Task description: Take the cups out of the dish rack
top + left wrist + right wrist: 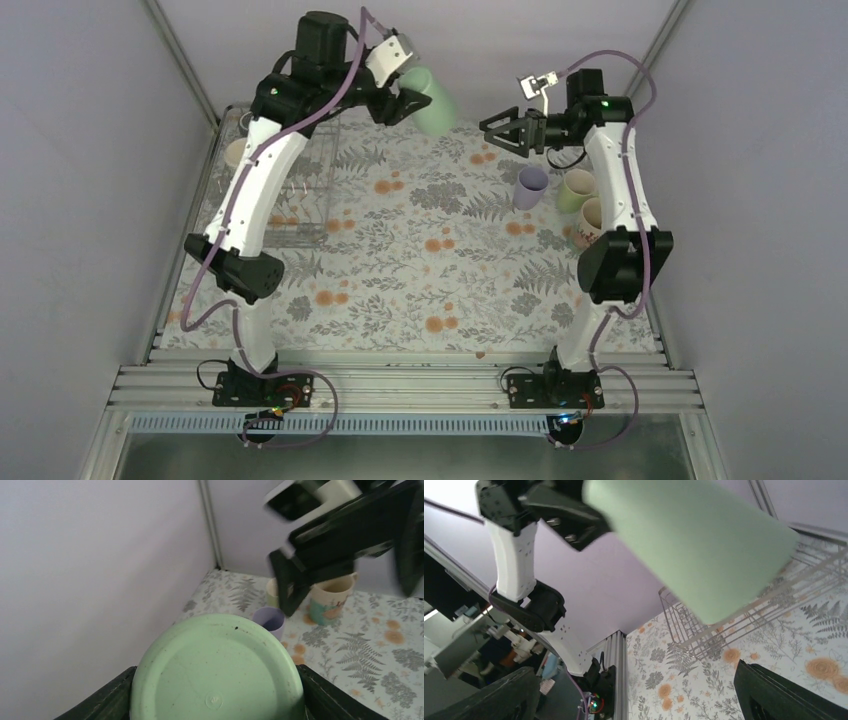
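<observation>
Plain grey walls point(80, 200) closed in the bench point(420, 280), its top printed with ferns and orange flowers. The dish rack point(310, 190) sat far left. The left hand point(405, 100) gripped the mint-green tumbler point(435, 105) aloft near the back. The right hand point(497, 132) faced it, spread wide and empty. The lilac tumbler point(530, 187), pale yellow-green cup point(576, 190) and beige patterned mug point(592, 222) stood at the right.

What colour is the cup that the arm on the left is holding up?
The tapered plastic tumbler is plain mint green, clearest in the right wrist view.
</observation>
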